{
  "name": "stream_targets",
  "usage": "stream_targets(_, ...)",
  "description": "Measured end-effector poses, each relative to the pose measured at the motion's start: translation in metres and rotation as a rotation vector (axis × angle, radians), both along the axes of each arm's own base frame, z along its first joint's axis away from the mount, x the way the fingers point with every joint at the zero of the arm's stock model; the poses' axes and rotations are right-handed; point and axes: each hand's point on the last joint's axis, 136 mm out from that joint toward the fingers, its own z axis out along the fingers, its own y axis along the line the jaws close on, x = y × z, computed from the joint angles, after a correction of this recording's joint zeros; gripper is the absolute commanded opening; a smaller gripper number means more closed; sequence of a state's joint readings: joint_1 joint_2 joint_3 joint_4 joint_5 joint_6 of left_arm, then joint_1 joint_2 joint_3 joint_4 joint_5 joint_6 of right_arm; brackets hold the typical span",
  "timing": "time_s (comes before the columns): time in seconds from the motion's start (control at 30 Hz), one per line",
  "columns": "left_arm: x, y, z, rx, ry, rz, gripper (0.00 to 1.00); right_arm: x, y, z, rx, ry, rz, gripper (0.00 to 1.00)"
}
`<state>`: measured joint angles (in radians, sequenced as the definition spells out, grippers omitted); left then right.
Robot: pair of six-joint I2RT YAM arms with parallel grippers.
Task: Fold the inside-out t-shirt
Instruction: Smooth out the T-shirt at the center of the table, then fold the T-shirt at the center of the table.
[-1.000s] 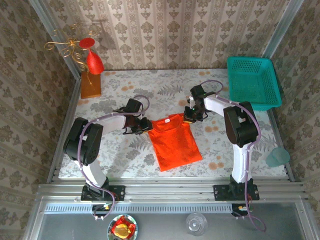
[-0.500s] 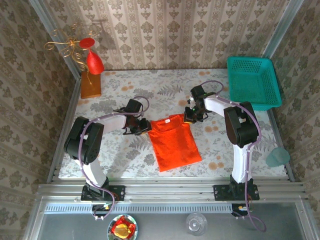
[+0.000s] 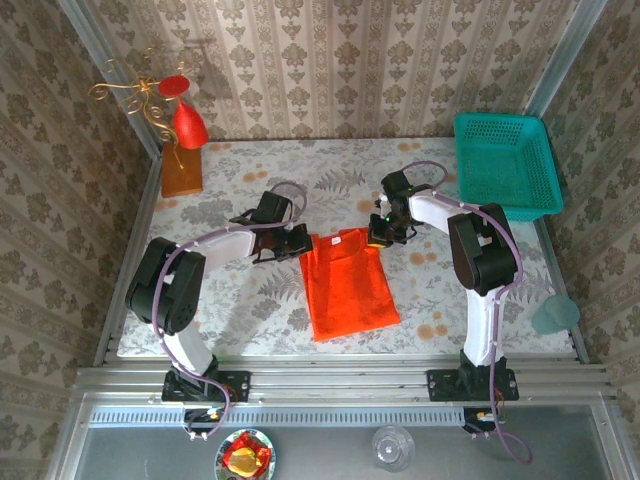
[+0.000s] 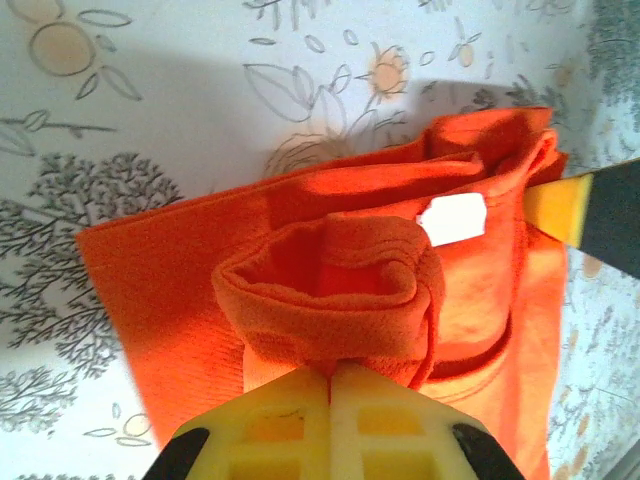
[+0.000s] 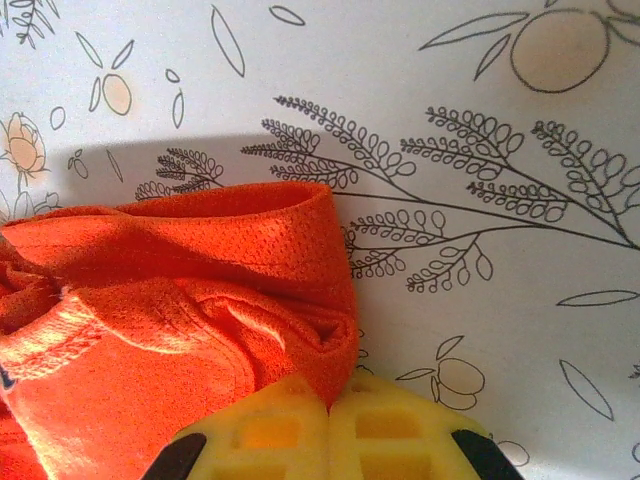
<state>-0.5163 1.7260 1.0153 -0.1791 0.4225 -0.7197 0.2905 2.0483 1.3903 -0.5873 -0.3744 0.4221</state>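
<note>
Your t-shirt (image 3: pixel 347 285) lies lengthwise near-to-far, collar far; both arms reach inward, left fingers (image 4: pixel 285 420) and right fingers (image 5: pixel 280 425) pinched tight on its shoulders.

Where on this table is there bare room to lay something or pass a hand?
Bare tablecloth along the far edge between the ornament stand and teal basket, and near-left, between left arm and t-shirt. Crowded mid-table, where left hand and right hand grip the t-shirt.

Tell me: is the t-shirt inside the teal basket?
No, the t-shirt lies spread on the table, well apart from the basket.
</note>
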Motion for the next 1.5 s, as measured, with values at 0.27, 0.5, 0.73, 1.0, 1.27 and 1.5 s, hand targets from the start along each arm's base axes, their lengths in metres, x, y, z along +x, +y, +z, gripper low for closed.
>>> stream_targets(0.27,0.011,0.011,-0.022,0.081,0.028,0.031,0.11,-0.004,-0.001,0.000,-0.003,0.009,0.000,0.06)
stream_targets(0.5,0.014,0.027,-0.036,0.162,0.040,0.041,0.24,-0.007,-0.002,0.000,-0.007,0.020,0.000,0.06)
stream_targets(0.73,0.021,0.033,-0.032,0.219,0.007,0.047,0.31,-0.009,-0.002,0.000,-0.007,0.023,0.001,0.06)
stream_targets(1.0,0.028,0.035,-0.028,0.253,0.012,0.048,0.35,-0.009,-0.003,0.000,-0.007,0.024,0.001,0.06)
stream_targets(1.27,0.029,0.024,-0.043,0.251,0.049,0.019,0.35,-0.009,-0.003,0.000,-0.008,0.024,0.001,0.06)
stream_targets(1.5,0.029,0.023,-0.046,0.304,0.064,0.004,0.34,-0.009,-0.003,0.000,-0.007,0.024,0.001,0.06)
